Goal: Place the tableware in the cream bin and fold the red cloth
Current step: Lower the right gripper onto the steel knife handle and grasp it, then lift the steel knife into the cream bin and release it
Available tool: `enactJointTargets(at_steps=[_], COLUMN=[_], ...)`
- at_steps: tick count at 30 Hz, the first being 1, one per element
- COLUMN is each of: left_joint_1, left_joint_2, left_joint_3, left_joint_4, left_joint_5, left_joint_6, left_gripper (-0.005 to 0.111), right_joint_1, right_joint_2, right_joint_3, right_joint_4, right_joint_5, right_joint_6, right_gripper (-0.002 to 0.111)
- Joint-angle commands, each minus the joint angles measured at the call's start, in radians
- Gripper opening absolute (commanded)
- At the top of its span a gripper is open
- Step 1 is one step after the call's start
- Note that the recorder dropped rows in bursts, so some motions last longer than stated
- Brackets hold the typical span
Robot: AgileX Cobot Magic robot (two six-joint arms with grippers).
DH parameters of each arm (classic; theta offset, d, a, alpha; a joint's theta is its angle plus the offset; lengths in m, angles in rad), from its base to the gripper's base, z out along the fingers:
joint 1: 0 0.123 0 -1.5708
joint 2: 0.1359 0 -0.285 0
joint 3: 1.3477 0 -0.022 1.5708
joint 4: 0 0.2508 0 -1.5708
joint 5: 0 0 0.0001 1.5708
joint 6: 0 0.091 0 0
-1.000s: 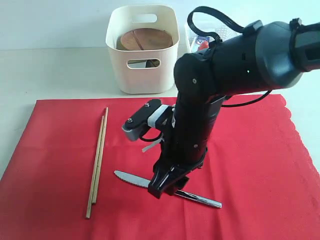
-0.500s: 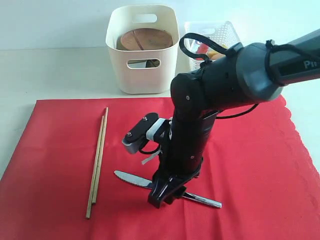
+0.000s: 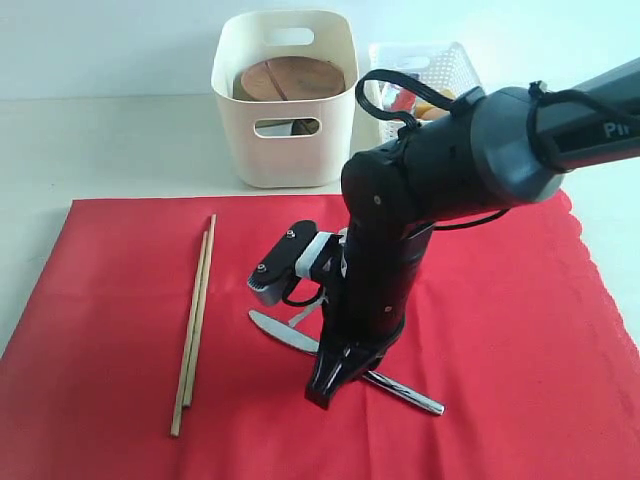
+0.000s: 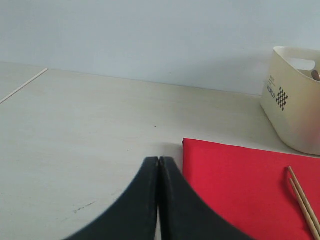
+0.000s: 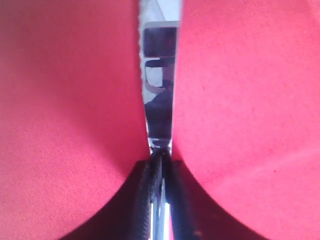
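Observation:
The red cloth (image 3: 500,330) lies flat across the table. My right gripper (image 3: 325,385) points down at the cloth and is shut on the steel knife (image 3: 282,331). The whole knife still lies on the fabric. In the right wrist view the knife (image 5: 160,90) runs out from between the closed jaws (image 5: 161,157). The pair of wooden chopsticks (image 3: 195,320) lies on the cloth, to the left of the knife. The cream bin (image 3: 285,150) behind the cloth holds a brown plate (image 3: 295,78). My left gripper (image 4: 159,161) is shut, empty, over bare table beside the cloth's corner (image 4: 240,175).
A white lattice basket (image 3: 440,65) with small items stands to the right of the cream bin. The right arm's bulk leans over the middle of the cloth. In the left wrist view the cream bin (image 4: 295,105) and the chopsticks (image 4: 302,200) show at the side.
The right jaws have closed on the knife, and its blade end has swung slightly across the cloth, back and to the right. The chopsticks and the bin have not moved.

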Motion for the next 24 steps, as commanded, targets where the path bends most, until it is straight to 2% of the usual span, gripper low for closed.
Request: enactJointTargets(at_steps=[1,3,19,24], left_joint_1=[-0.005,-0.005,-0.005,-0.005], left_joint_2=[-0.007,-0.007,-0.007,-0.007], left_joint_3=[0.003,0.003,0.003,0.003], left_joint_4=[-0.007,-0.007,-0.007,-0.007], left_joint_5=[-0.003,-0.003,-0.003,-0.003], left_joint_6=[0.002,0.002,0.002,0.002], left_gripper=[0.003,0.003,0.003,0.003], right_joint_1=[0.002,0.002,0.002,0.002], right_joint_2=[0.034,0.025,-0.146,-0.199], right_joint_3=[0.023,0.023,0.019,0.019], right_joint_4=[0.003,0.003,0.014,0.014], right_joint_5=[-0.043,-0.043,-0.079,-0.144], right_joint_6=[0.000,0.000,0.008,0.009], right_gripper=[0.004,0.000,0.000,0.000])
